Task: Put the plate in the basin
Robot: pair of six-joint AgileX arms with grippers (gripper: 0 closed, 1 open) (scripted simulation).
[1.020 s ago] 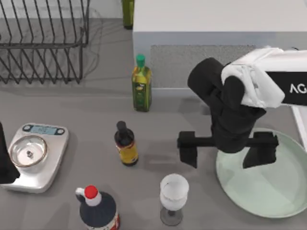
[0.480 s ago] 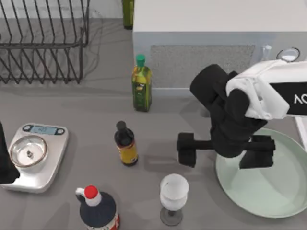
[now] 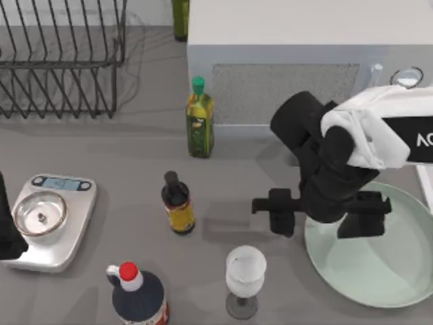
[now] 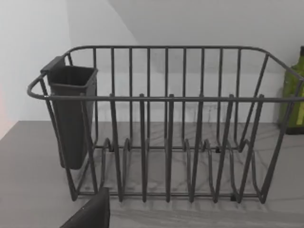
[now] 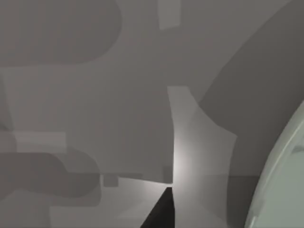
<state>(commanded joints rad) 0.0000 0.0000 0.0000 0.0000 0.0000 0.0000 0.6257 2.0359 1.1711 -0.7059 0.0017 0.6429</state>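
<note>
The pale mint green plate (image 3: 379,264) lies flat on the grey counter at the front right. My right gripper (image 3: 323,215) hangs over the plate's left rim. It is open: one finger (image 3: 281,213) is outside the rim over the counter, the other (image 3: 365,218) is over the plate's inside. The right wrist view shows the plate's rim (image 5: 280,180) and a dark fingertip (image 5: 161,211) above the counter. A straight white rim of the basin (image 3: 426,189) runs along the right edge, just beyond the plate. My left arm (image 3: 7,230) is parked at the far left.
A wine glass (image 3: 245,277) stands close to the plate's left. A dark sauce bottle (image 3: 177,203), an olive oil bottle (image 3: 199,118) and a red-capped bottle (image 3: 137,294) stand mid-counter. A silver scale (image 3: 49,220) sits left, a black wire rack (image 4: 166,128) back left, a white block (image 3: 304,27) behind.
The right gripper's outer finger has slid inward toward the plate's rim, narrowing the gap. The right arm shifted slightly right. The plate has not moved.
</note>
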